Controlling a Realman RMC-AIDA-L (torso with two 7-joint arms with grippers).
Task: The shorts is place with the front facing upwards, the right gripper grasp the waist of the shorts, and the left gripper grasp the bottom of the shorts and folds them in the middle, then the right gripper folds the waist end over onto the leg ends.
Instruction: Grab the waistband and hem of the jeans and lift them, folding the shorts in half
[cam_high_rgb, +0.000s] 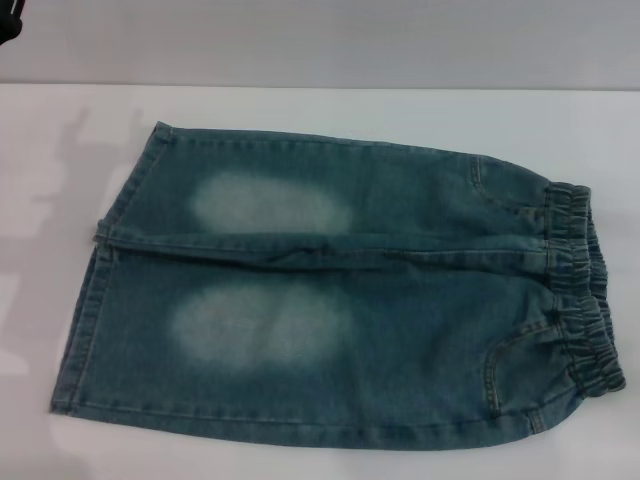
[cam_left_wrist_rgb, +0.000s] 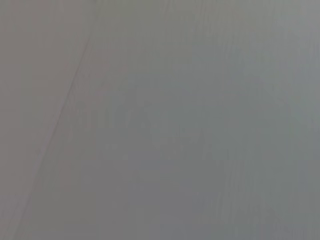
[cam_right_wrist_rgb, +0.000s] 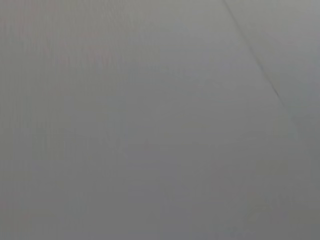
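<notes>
The shorts (cam_high_rgb: 330, 300) lie flat and front-up on the white desk (cam_high_rgb: 300, 110), spread across its width. At the left are the leg ends (cam_high_rgb: 85, 320), their straight hems side by side, with two pale oval patches just right of them. At the right sits the waist (cam_high_rgb: 580, 290), gathered and ruffled. Neither claw is visible, so their state cannot be told.

Neither my left end effector nor my right end effector shows in any view. A dark corner (cam_high_rgb: 6, 30) at the head view's upper left edge is cut off, too little to identify. Both wrist views give only blank grey surface with one faint line each. The bench (cam_high_rgb: 330, 110) runs out of the head view on three sides.
</notes>
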